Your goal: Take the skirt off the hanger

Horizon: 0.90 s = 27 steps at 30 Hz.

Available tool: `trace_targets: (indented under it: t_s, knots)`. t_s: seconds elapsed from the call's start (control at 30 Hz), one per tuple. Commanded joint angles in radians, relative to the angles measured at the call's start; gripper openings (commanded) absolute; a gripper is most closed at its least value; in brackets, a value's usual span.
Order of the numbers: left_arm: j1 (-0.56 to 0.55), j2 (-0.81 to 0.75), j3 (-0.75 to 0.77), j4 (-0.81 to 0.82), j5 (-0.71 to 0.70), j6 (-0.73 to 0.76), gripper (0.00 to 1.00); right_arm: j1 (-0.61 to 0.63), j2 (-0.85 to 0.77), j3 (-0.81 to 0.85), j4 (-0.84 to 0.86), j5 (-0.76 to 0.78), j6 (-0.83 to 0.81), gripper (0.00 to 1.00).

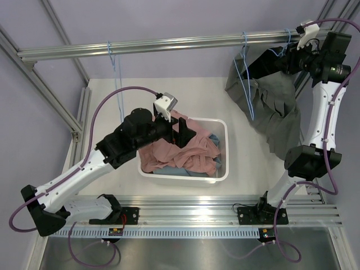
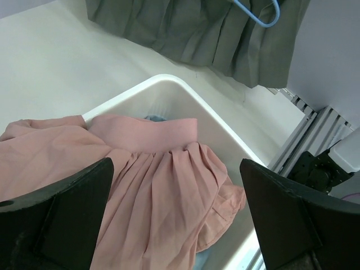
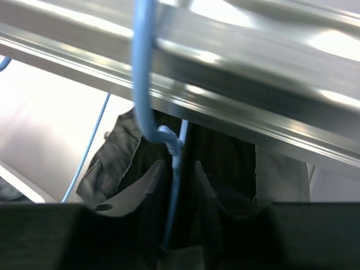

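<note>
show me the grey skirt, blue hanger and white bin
grey skirt (image 1: 273,104): top external view, middle of hanging fabric
blue hanger (image 3: 143,67): right wrist view, hook's curved shaft
white bin (image 2: 214,121): left wrist view, bare inner wall

I am seeing no readable text, label, brand, number or sign on anything in any of the three views.

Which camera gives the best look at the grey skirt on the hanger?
Top external: it shows most of the grey skirt draped from the blue hanger under the rail. Left wrist catches only its pleated lower part; right wrist sees just a dark, blurred patch behind the hanger's hook.
</note>
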<state>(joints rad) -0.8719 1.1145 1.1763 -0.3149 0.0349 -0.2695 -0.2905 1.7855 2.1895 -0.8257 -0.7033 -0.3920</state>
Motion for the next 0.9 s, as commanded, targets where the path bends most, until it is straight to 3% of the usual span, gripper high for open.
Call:
trace_targets:
  t_s: [0.0,0.1,0.2,0.53,0.87]
  knots:
    - [-0.012,-0.038,0.039,0.017,-0.012,-0.056,0.99,0.011,0.002,0.009,0.054,-0.039,0.013,0.32]
    - [-0.016,-0.039,0.06,0.007,-0.032,-0.073,0.99,0.011,-0.011,0.001,0.053,-0.042,0.021,0.13]
    - [-0.019,-0.035,0.081,0.004,-0.03,-0.079,0.99,0.01,-0.047,-0.014,0.085,-0.038,0.05,0.0]
    - [-0.036,-0.022,0.12,0.004,-0.03,-0.091,0.99,-0.002,-0.143,0.004,0.186,-0.022,0.123,0.0]
    - [-0.062,0.005,0.172,0.0,-0.067,-0.083,0.99,-0.039,-0.231,-0.092,0.096,-0.022,0.046,0.0]
